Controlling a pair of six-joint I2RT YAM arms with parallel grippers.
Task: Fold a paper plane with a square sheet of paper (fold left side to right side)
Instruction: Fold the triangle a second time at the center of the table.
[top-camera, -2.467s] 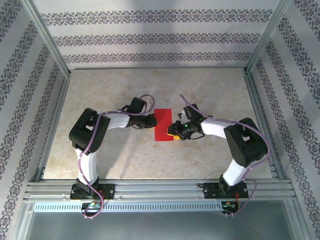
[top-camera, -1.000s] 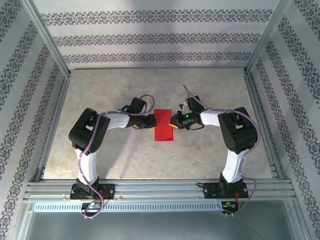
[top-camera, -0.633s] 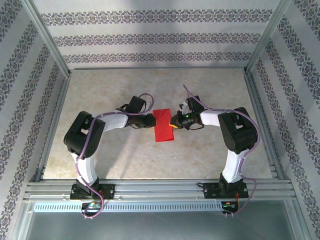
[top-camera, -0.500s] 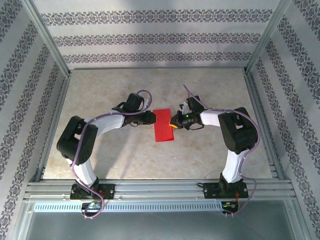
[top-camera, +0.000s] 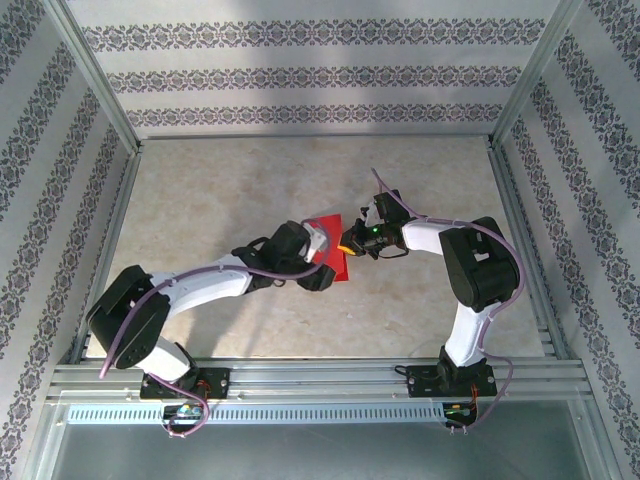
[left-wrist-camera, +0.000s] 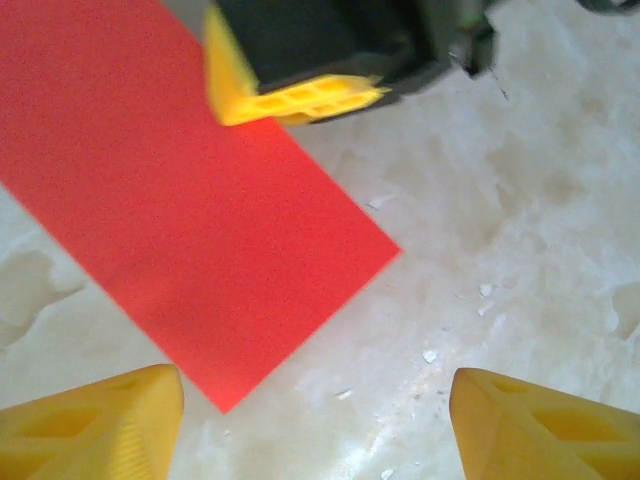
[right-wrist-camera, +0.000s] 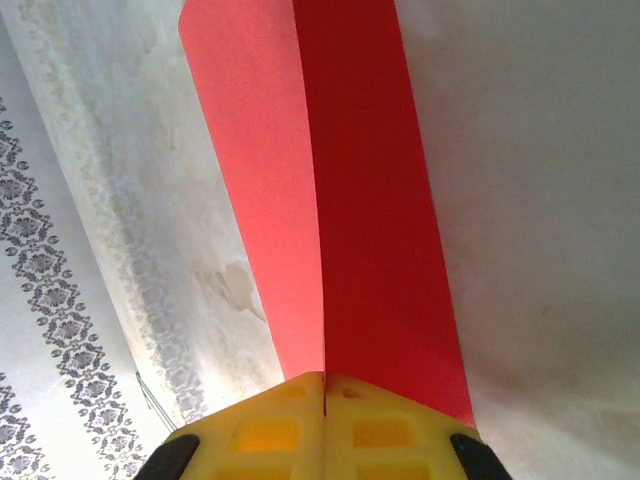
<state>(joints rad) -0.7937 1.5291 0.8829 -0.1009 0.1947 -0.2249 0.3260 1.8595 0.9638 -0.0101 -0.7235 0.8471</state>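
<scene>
The right gripper (right-wrist-camera: 323, 385), clamped shut on the doubled edge of the square sheet of paper (right-wrist-camera: 350, 200) near the middle of the table (top-camera: 220, 190), pins both layers so the fold holds; the left gripper (left-wrist-camera: 318, 425) hovers wide open above its near corner, probably poised to press the crease

We shot the top view from above and behind the arm bases, taking in the whole table (top-camera: 220, 190). Our wrist cameras looked out past the left gripper (left-wrist-camera: 315, 420) and the right gripper (right-wrist-camera: 323, 390), both very close, from opposite sides of the square sheet of paper (left-wrist-camera: 180, 220) just ahead of them, which all three views shared.
</scene>
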